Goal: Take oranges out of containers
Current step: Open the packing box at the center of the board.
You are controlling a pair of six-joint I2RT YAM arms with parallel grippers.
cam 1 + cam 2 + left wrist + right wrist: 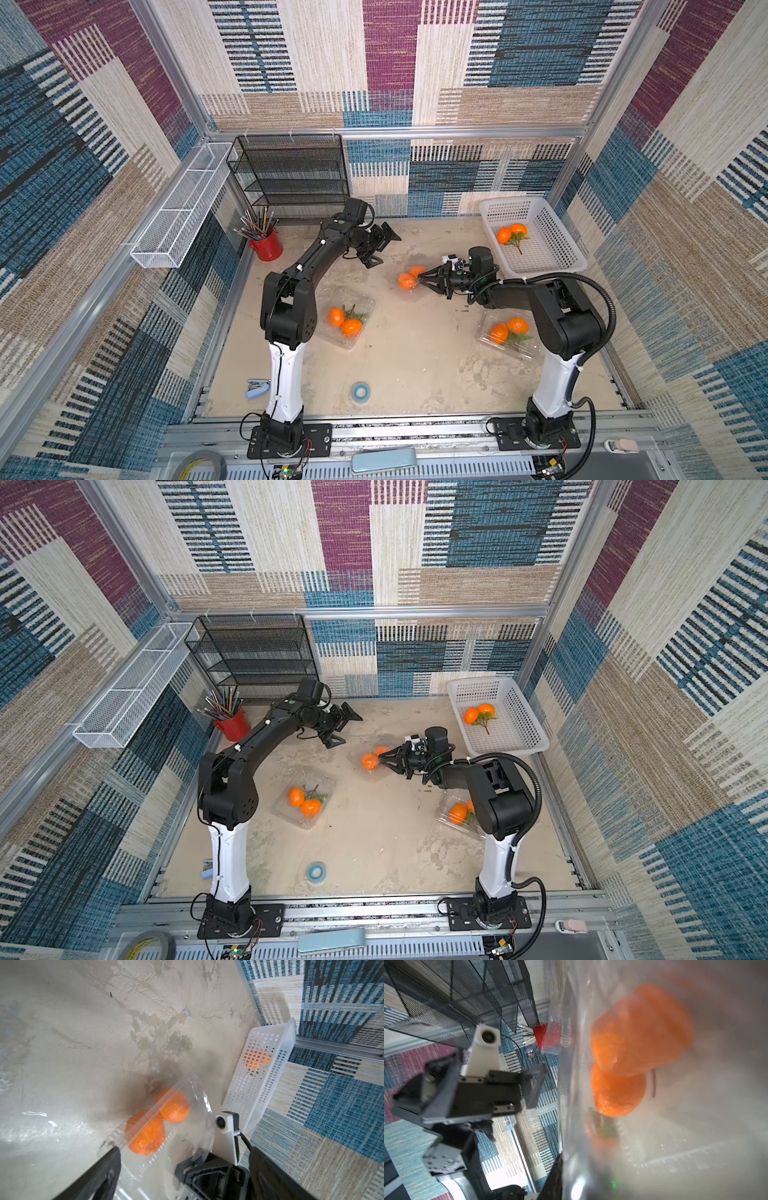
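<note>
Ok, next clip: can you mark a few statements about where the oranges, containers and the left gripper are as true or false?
1. The white perforated plastic basket holds a leafy pair of oranges. True.
2. The left gripper is shut on an orange. False: its jaws stand wide open and empty.
3. Three clear plastic clamshell containers each hold two oranges: one by the left arm, one in the middle, one by the right arm. True.
4. A roll of tape lies in the basket. False: the blue tape roll lies on the table, near its front edge.
</note>
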